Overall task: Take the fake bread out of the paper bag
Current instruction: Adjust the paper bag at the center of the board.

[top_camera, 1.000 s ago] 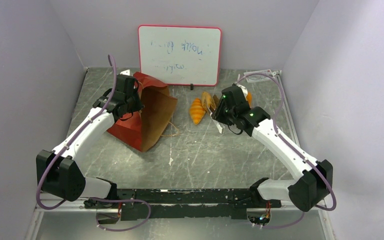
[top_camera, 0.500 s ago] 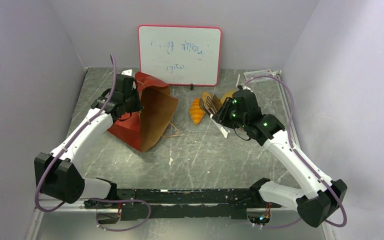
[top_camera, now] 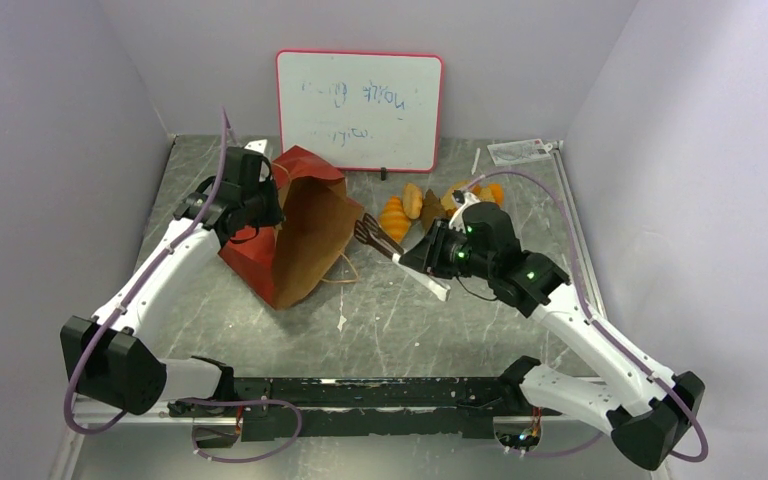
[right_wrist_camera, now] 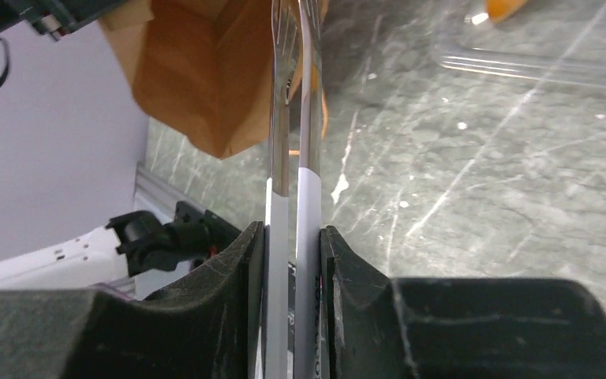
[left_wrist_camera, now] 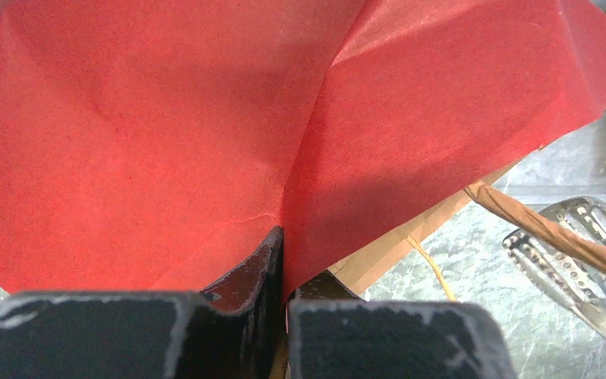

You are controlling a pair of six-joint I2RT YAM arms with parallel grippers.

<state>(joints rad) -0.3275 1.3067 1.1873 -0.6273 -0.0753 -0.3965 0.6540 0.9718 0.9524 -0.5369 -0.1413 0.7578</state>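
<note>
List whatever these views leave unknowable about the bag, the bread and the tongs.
1. Paper bag interior: its own walls hide it in the top view, and red paper fills the left wrist view, so whether bread is left inside is unknowable.
2. Fake bread pile: partly hidden behind the right arm in the top view.

One paper bag, one tongs — about six pastries.
</note>
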